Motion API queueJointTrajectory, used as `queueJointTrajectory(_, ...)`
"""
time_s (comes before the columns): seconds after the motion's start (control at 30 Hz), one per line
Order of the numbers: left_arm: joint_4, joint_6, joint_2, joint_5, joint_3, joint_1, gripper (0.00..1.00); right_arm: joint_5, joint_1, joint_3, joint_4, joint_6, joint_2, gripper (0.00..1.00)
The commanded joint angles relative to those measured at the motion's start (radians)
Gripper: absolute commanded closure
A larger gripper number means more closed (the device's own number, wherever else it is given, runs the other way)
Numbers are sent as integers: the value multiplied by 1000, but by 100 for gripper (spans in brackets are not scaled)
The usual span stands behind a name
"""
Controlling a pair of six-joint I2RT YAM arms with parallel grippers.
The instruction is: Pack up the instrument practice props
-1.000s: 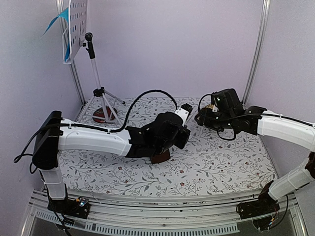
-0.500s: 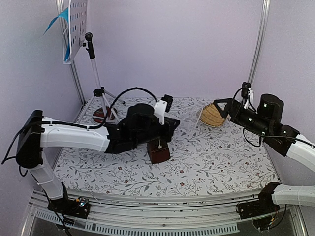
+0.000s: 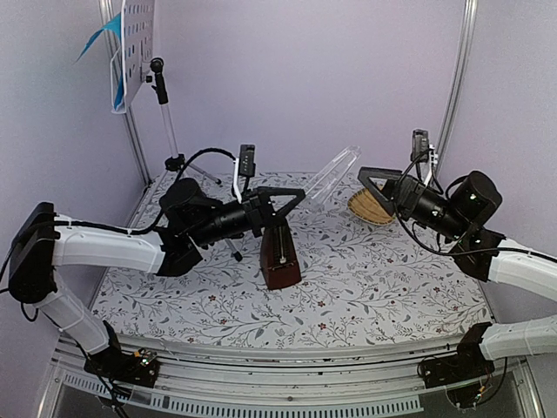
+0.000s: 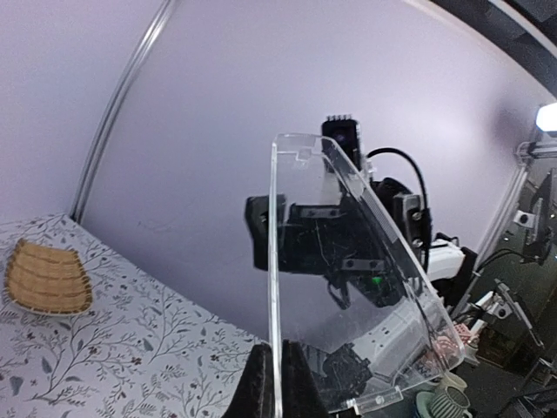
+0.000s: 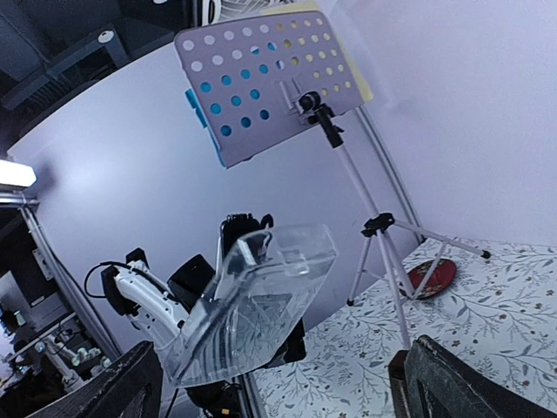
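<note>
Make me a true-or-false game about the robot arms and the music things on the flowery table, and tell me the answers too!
1. The left fingers are pinching a clear plastic cover up in the air. True.
2. The dark brown pyramid metronome sits inside the round woven basket. False: it stands on the flowery tablecloth, apart from the basket.
3. The right fingers are open and hold nothing. True.
4. The tall silver tripod music stand lies folded flat on the table. False: it stands upright at the back left.
5. A blue music sheet sticks out from the stand's white desk with holes. True.
</note>
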Motion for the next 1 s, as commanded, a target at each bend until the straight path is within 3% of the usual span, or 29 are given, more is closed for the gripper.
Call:
queueJointTrajectory(0.0,221,-41,-32,100,-42,3,100,-62,63,54,195,36,71,1)
queueJointTrajectory(0.7,248,-44,-52,136,-60,1,100,-188,153,202,370,41,267,23)
queueJointTrajectory(0.97,248,-42,-52,136,-57,0,100,-199,165,211,380,40,283,38)
